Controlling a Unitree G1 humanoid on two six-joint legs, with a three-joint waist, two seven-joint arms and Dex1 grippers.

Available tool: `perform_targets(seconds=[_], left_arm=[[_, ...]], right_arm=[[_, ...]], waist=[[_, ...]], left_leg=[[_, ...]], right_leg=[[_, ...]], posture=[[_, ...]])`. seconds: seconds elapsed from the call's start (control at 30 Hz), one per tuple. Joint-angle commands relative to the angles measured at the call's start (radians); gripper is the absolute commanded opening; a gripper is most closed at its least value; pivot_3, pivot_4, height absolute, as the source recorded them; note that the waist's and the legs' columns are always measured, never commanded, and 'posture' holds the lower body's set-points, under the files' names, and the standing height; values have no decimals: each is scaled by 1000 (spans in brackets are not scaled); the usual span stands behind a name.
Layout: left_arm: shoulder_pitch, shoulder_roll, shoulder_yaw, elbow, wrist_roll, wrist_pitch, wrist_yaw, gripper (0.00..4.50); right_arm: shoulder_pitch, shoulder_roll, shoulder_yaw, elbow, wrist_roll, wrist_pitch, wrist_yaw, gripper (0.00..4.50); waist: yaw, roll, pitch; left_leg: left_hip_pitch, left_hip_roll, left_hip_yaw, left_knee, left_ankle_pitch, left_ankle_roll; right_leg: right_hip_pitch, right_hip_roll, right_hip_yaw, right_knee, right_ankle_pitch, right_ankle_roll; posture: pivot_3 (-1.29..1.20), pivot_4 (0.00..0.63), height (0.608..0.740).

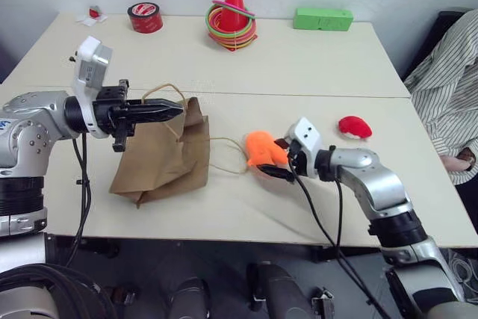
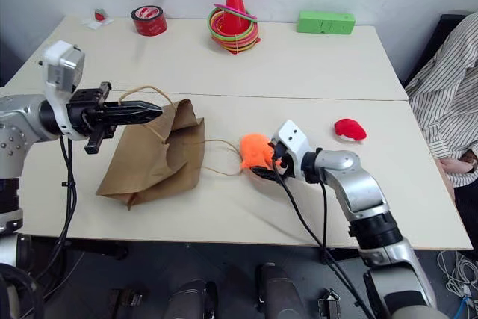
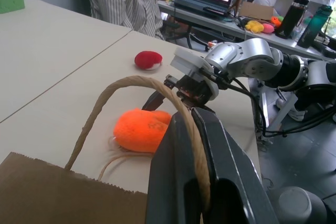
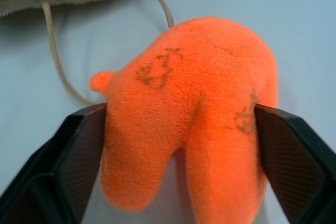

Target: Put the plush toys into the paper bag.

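The flat brown kraft paper bag [image 1: 160, 160] lies crumpled on the pale counter [image 1: 314, 65], and everything else is placed from it. The left gripper [image 1: 176, 110] hovers just above the bag's upper edge, its black fingers pinched together on one beige twine loop handle [image 3: 126, 85], which arches up from the bag and runs down over the fingers. The bag's other twine handle [image 1: 224, 156] trails loose on the counter on the side towards the toys. Right at the end of that loose handle sits the bright orange lumpy plush toy [image 4: 189, 124]. The right gripper [image 1: 282, 160] has its fingers spread wide on either side of this toy, the pads touching its flanks. The small red rounded plush toy with a white underside [image 1: 355, 127] lies farther from the bag, beyond the orange one and well apart from it.
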Motion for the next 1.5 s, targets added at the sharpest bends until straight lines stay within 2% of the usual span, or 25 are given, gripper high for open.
perform_targets(seconds=[0.03,0.2,0.33,0.57,0.73,1.0,1.17,1.3,1.5], left_arm=[[-30,11,10,3,9,-11,-17,0],[-38,-4,7,-2,5,2,-24,0],[-46,-16,10,-13,-11,25,-25,0],[-54,-15,8,-31,-29,71,-45,0],[-79,-50,7,-59,-70,109,-45,0],[-69,-66,2,-69,-69,107,-44,0],[-59,-83,3,-67,-64,91,-36,0],[-33,-88,18,-88,-70,83,-18,0],[28,-89,34,-146,-47,22,23,0]], right_arm=[[-22,8,-6,39,0,-55,26,2837],[-51,-24,-13,70,-7,-149,91,1193],[-99,-14,-43,34,62,-170,169,12],[-173,30,25,-44,107,-119,242,12],[-256,206,191,145,-47,-232,179,12],[-303,355,264,240,-97,-333,224,12],[-292,412,255,314,-102,-347,217,12],[-259,368,234,324,-105,-334,234,984],[-154,190,85,115,21,-373,331,3088]], waist=[[0,0,0],[-1,0,0],[-2,0,0],[-1,1,1],[-6,0,0],[-2,1,1],[-4,1,1],[-2,1,1],[5,1,1]], left_leg=[[0,0,0,0,0,0],[0,0,0,0,0,0],[0,0,1,0,0,0],[-1,0,0,0,0,0],[-1,0,1,2,0,0],[-4,0,2,2,0,0],[-4,0,2,1,0,0],[-3,0,2,2,0,0],[-4,0,1,2,0,1]], right_leg=[[0,0,0,0,0,0],[0,0,0,0,0,0],[0,0,0,1,0,0],[-1,0,0,1,0,0],[-1,0,0,1,0,0],[-5,-1,1,4,0,1],[-5,-1,1,4,0,0],[-5,-1,1,4,0,0],[-4,-2,1,3,0,1]], posture=[[0,150,740],[0,150,740],[0,150,740],[0,150,740],[0,150,740],[0,150,740],[0,150,740],[0,150,740],[0,150,740]])
